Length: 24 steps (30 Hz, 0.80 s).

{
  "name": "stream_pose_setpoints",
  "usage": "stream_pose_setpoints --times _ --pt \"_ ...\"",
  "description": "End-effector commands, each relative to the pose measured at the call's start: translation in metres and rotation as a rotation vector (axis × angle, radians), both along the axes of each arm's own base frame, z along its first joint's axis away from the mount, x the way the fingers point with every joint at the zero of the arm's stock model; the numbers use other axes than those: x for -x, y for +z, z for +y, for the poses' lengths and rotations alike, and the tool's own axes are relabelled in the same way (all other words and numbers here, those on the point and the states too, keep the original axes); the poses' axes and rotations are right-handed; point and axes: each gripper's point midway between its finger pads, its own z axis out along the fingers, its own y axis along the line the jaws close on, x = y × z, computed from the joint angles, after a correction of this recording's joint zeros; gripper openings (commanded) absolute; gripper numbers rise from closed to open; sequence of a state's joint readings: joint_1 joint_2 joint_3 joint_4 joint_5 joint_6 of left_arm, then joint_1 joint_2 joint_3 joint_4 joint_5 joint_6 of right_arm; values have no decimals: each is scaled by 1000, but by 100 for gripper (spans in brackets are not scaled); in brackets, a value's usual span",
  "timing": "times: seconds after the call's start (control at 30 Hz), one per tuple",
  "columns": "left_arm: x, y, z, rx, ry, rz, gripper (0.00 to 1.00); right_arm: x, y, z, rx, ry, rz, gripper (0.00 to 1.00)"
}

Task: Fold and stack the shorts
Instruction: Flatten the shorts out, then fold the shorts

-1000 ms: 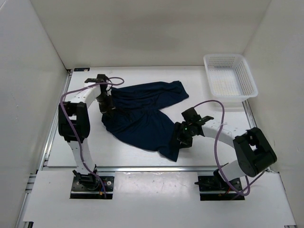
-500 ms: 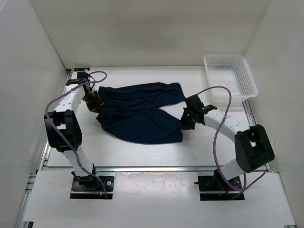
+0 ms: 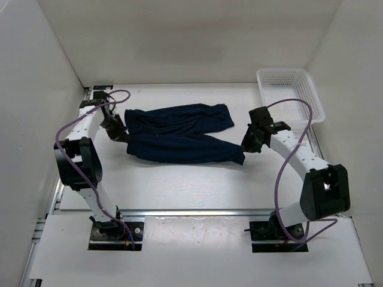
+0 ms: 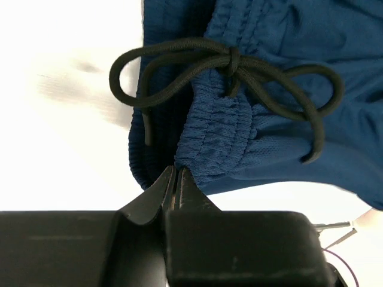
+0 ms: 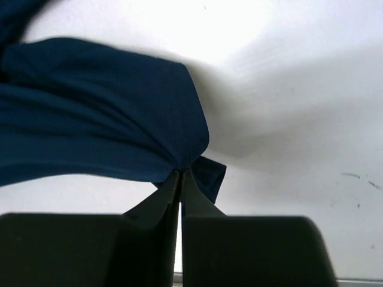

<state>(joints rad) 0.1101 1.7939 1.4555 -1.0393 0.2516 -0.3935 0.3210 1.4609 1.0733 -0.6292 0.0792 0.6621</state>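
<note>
Shorts, dark navy, lie spread across the middle of the white table, with the waistband at the left and both legs running to the right. The left gripper has its jaws pressed together on the gathered edge of the waistband. Just beyond the grip, a black drawstring is tied in a bow and lies over the ribbed fabric. The right gripper is clamped on the hem corner of the nearer leg, and a small flap of cloth shows just beside the fingertips. The garment thus spans the space between the two grippers. The farther leg lies flat behind the nearer one, and its end is free. A white mesh basket stands at the far right corner of the table, apart from the shorts and behind the right arm.
</note>
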Motion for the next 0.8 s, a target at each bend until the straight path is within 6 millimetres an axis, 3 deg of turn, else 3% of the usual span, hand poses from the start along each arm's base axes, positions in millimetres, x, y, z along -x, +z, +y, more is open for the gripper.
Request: stream_pose_setpoints --times 0.0,0.07,0.1,0.13,0.17,0.2,0.23,0.33,0.4,0.47,0.5,0.57,0.6,0.63,0.7,0.73,0.77 --pt "-16 15 4 16 13 -60 10 25 -1 -11 36 30 36 0" --pt "-27 14 0 43 6 -63 15 25 -18 -21 62 0 90 6" --pt "-31 13 -1 53 3 -64 27 25 -23 -21 68 1 108 14" --pt "-36 13 -4 53 -8 -67 31 18 -24 -23 64 -12 100 21" --pt "-38 13 -4 51 -16 -68 38 17 -27 -27 87 -21 104 42" --pt "-46 22 -7 48 -28 -90 53 13 -29 -31 112 -34 94 53" --pt "-47 25 -3 25 -32 -97 74 13 -29 -31 112 -34 94 63" --pt "-43 56 13 -99 -4 -147 98 24 -28 -38 113 -35 84 77" --pt "-34 86 20 -143 22 -213 98 37 -22 -36 80 -22 75 77" --pt "-20 95 26 -182 50 -225 97 56 -24 -37 45 -25 91 77" --pt "-12 97 26 -187 63 -224 93 66 -24 -27 -17 -13 109 77" --pt "11 86 20 -162 88 -211 78 82 -21 -17 -104 -20 113 77" --pt "19 78 19 -139 100 -196 65 98 -31 -15 -132 -28 155 76" --pt "40 54 11 -103 108 -140 63 103 -27 -10 -174 -33 140 76" --pt "43 33 -8 4 87 -143 66 112 -26 3 -273 -60 161 75" --pt "57 11 -14 31 96 -85 78 117 -28 6 -308 -68 154 75" --pt "60 -1 -17 49 92 -62 82 119 -27 10 -339 -77 155 75"
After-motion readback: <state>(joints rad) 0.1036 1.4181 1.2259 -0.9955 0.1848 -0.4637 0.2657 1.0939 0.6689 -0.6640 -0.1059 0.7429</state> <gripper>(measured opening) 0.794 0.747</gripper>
